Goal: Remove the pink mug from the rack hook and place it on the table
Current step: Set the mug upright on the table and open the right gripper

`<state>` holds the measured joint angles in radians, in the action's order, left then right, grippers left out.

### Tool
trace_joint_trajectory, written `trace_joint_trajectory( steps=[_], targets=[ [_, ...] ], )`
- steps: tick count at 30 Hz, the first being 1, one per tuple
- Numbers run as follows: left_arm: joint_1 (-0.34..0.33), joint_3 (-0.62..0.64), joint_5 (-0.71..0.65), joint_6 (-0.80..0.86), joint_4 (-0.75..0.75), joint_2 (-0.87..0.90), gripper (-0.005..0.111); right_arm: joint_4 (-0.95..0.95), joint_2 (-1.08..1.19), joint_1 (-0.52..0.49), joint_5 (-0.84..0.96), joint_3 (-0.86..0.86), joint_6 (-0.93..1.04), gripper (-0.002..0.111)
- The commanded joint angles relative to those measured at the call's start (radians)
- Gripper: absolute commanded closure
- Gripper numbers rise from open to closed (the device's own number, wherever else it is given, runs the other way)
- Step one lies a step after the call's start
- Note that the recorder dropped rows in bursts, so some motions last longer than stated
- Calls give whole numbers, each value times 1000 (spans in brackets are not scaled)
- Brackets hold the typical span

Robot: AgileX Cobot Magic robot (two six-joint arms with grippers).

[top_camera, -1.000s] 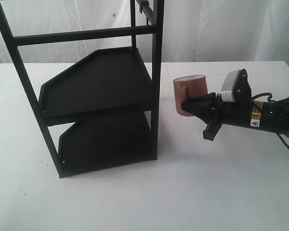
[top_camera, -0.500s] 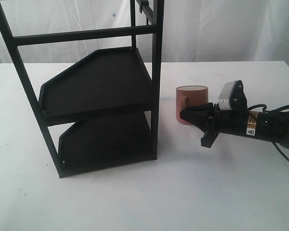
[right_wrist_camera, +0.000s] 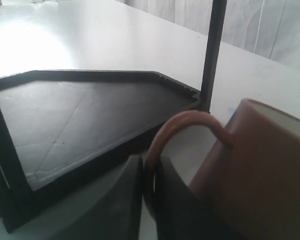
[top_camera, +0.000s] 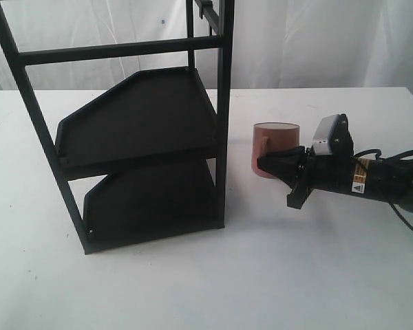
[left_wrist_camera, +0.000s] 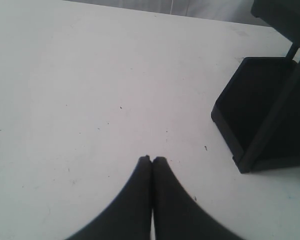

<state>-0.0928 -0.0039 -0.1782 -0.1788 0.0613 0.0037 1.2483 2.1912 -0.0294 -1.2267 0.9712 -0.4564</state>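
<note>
The pink mug (top_camera: 277, 141) stands upright just right of the rack, low over the white table (top_camera: 261, 275); I cannot tell whether its base touches. My right gripper (top_camera: 265, 163) reaches in from the right and is shut on the mug's loop handle (right_wrist_camera: 185, 120). In the right wrist view its two fingers pinch the handle at the gripper (right_wrist_camera: 149, 162), with the mug body (right_wrist_camera: 260, 165) beside them. The rack hook (top_camera: 204, 9) at the top of the rack is bare. My left gripper (left_wrist_camera: 151, 159) hangs shut and empty over the bare table (left_wrist_camera: 90, 75).
The tall black frame rack (top_camera: 224, 103) with two angular tray shelves (top_camera: 138, 117) stands left of the mug, its right post close by. A lower shelf corner (left_wrist_camera: 260, 115) shows in the left wrist view. A cable trails from the right arm.
The right gripper lowered the mug towards the table, levelling out. Over the last half second it has hardly moved.
</note>
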Motion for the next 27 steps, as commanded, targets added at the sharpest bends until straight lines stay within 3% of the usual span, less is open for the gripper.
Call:
trace_joint_trajectory(
  steps=[1, 6, 10, 27],
  targets=[
    [8, 4, 1, 1, 6, -4, 107, 4, 6, -1, 6, 6, -45, 102],
    [8, 4, 1, 1, 6, -4, 107, 2, 6, -1, 6, 6, -49, 84],
    [8, 4, 1, 1, 6, -4, 107, 0, 6, -1, 6, 6, -71, 77],
    [8, 4, 1, 1, 6, -4, 107, 3, 6, -1, 9, 6, -107, 77]
  ],
)
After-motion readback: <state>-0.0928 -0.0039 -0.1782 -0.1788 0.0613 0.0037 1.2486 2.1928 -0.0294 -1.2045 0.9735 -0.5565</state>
